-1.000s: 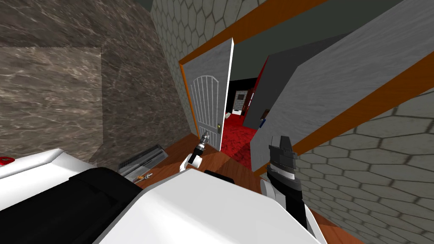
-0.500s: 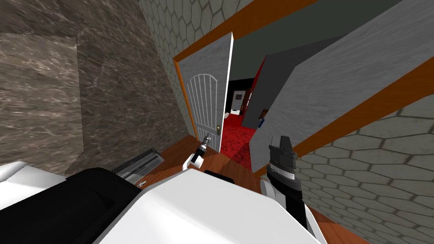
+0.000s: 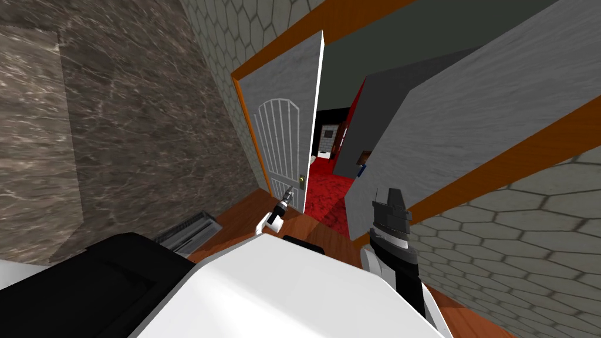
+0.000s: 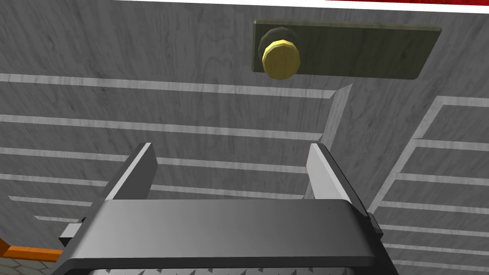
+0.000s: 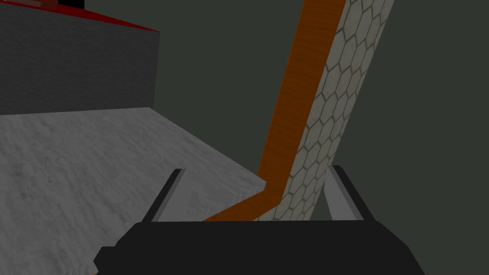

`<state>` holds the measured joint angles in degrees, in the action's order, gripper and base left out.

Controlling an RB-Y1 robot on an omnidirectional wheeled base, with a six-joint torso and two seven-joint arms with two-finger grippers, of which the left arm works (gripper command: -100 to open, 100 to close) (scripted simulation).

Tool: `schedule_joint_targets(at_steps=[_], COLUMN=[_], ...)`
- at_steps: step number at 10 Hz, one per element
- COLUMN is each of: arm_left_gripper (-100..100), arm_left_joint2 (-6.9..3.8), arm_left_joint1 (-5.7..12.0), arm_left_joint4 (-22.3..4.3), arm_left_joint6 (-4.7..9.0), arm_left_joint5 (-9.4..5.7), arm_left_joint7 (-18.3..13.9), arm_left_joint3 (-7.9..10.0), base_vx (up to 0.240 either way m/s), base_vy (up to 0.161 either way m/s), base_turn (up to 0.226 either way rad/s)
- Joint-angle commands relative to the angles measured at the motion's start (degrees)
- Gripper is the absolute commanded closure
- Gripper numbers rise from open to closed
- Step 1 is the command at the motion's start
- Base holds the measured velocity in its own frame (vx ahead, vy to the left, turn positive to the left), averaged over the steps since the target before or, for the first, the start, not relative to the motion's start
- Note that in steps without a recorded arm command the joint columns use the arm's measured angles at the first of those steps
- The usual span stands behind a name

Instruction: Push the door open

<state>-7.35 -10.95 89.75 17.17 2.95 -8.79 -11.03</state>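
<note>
Contact between left gripper (image 3: pixel 287 192) and door (image 3: pixel 282 135) is hard to tell; its fingers stand wide apart, empty. The grey door, ajar at its 12 o'clock, bears white-lined panels and a yellow knob (image 4: pixel 281 58) on a dark plate (image 4: pixel 363 52). At 3 o'clock the right gripper (image 3: pixel 392 199) is spread, empty.

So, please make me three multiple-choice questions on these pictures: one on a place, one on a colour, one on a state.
1. Where does the left gripper point?
A) at the door, near its knob
B) at the floor
C) at the ceiling

2. What colour is the knob?
A) red
B) yellow
C) white

3. How does the door stand?
A) fully shut
B) partly open
C) lying flat on the ground

Answers:
1 A, the left wrist view shows the door's panels straight ahead of it.
2 B, it is yellow on a dark plate.
3 B, the head view shows a red floor past its free edge.
</note>
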Motion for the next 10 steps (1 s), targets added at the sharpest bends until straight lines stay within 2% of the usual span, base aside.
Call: schedule_joint_targets(at_steps=[1, 5, 6, 10], arm_left_gripper=[-100, -100, -100, -100], arm_left_joint2=[-0.33, -0.80, -0.49, 0.21], arm_left_joint1=[0.60, 2.68, 2.37, 3.84], arm_left_joint4=[-1.60, -5.90, -5.35, -7.83], arm_left_joint6=[0.23, -0.65, -0.45, 0.23], arm_left_joint5=[-0.10, -0.17, -0.08, -0.21], arm_left_joint7=[-0.19, -0.33, -0.18, 0.24], arm_left_joint3=[-0.29, -1.58, -1.41, -0.59], base_vx=[0.049, 0.114, 0.060, 0.169], base_vy=[0.021, 0.056, 0.034, -0.023], base_turn=[-0.031, -0.067, -0.015, -0.025])
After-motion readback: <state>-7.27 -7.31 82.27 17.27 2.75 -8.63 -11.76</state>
